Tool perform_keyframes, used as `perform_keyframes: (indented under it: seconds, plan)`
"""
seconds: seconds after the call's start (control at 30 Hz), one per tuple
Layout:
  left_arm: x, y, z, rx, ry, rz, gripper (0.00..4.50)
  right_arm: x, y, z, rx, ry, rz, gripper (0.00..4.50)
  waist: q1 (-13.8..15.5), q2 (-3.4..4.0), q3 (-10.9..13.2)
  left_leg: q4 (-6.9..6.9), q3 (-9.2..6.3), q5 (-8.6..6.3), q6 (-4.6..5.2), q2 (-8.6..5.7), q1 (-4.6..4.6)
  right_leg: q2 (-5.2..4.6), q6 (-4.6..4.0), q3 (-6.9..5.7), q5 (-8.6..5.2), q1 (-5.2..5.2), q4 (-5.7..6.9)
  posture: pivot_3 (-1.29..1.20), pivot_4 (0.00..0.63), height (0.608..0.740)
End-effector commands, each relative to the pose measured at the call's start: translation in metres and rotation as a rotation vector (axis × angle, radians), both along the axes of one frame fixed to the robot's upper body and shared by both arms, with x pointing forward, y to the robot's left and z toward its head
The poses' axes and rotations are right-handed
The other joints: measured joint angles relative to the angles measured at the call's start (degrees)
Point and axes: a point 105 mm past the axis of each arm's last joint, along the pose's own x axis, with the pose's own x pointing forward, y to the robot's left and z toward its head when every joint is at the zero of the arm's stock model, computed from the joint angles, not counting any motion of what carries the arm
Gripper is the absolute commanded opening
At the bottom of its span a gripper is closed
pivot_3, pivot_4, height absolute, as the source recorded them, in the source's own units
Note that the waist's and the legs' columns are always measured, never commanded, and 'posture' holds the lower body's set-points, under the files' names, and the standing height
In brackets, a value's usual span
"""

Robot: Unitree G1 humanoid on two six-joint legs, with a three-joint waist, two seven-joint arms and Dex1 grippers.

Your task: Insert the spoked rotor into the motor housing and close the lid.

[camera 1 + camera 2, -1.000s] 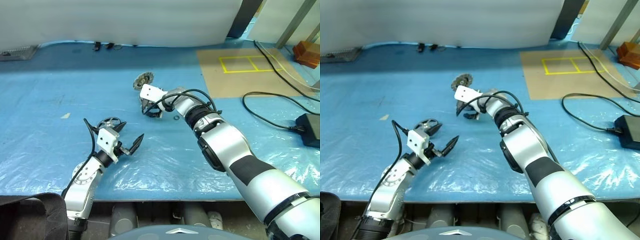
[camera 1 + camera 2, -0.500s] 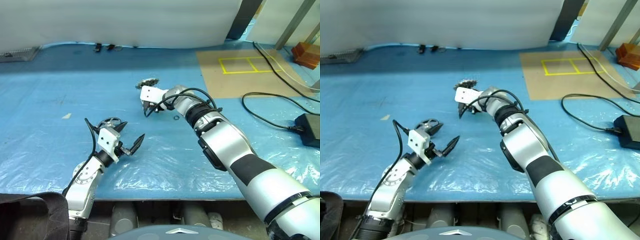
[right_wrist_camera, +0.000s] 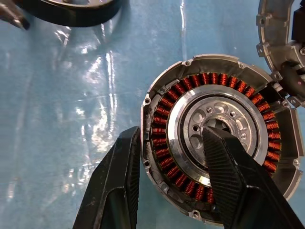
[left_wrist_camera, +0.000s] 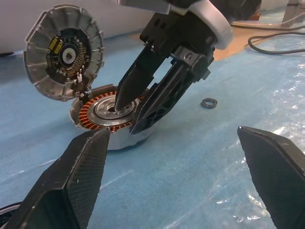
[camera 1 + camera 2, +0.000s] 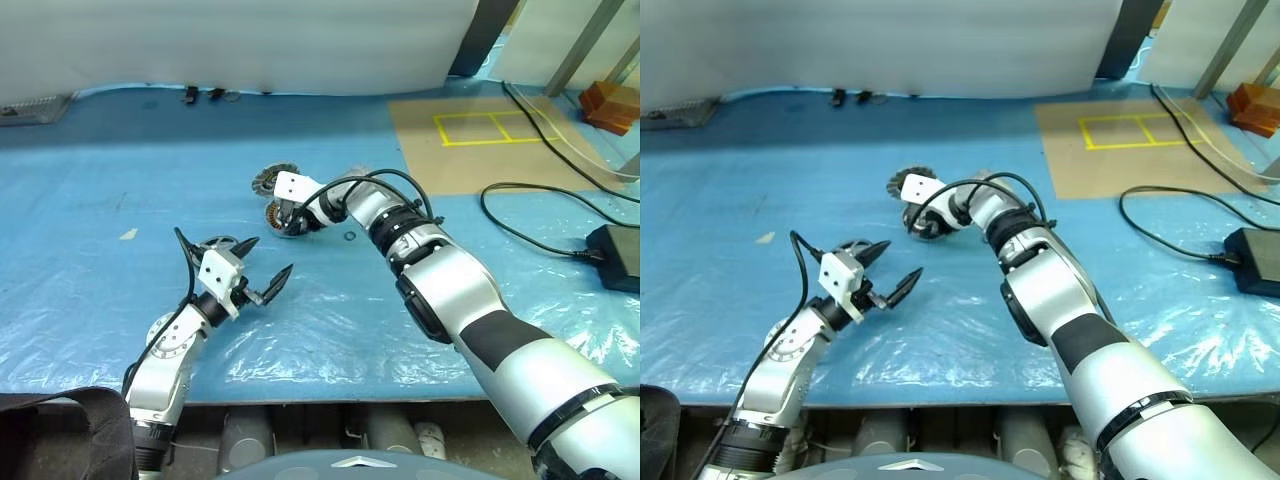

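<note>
Two steps remain, by my reading, and neither is done: the rotor is not yet in, and the lid is not shut

From the left eye view, the motor housing (image 5: 291,219) sits on the blue sheeted table (image 5: 90,180) in front of the robot, with the lid (image 5: 268,181) tipped up open at its far-left edge. The right gripper (image 5: 287,214) reaches down onto the housing. The left gripper (image 5: 259,272) hovers nearer the robot with its fingers spread wide and nothing between them, and the spoked rotor (image 5: 218,243) lies on the table just behind it, well apart from the housing.

From the left wrist view, the lid (image 4: 63,51) stands upright, hinged at the housing's rim, and the copper windings are bare. One right finger dips into the centre hub and the other bears on the outer wall. A small ring (image 4: 208,102) lies loose on the table nearby.

From the right wrist view, the fingers (image 3: 228,176) straddle the housing's wall (image 3: 157,157), one outside and one in the hub, closed partway to pinch it. The housing (image 3: 221,143) holds no rotor
</note>
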Motion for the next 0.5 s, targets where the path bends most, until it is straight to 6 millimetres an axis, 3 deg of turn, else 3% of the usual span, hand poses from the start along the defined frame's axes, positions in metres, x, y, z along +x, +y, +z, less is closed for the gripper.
perform_keyframes:
  seconds: [0.03,0.27,0.5]
  plan:
    - [-0.002,0.001,0.013,0.001,-0.049,-0.014,4.5,-0.015,-0.004,-0.029,-0.026,0.111,0.002,1.67,0.0,0.0,0.0,0.0,0.0,0.0,0.0,-0.01,0.0,-0.01,0.0,0.0,0.0,0.0,0.0,0.0,0.15,0.74]
    - [-0.005,0.003,0.012,0.011,-0.041,-0.028,4.5,-0.023,-0.01,-0.037,0.016,0.13,-0.062,1.67,0.1,0.02,-0.1,0.0,0.0,0.0,-0.01,-0.01,0.1,-0.01,0.01,0.0,0.0,0.06,0.03,0.0,0.15,0.74]
    - [-0.007,0.003,0.008,0.014,-0.026,-0.035,4.5,-0.048,-0.011,-0.037,0.08,0.161,-0.096,1.67,0.2,-0.04,-0.2,-0.03,-0.02,0.01,-0.02,-0.03,0.12,0.0,0.02,0.0,0.0,0.11,-0.03,0.0,0.15,0.74]
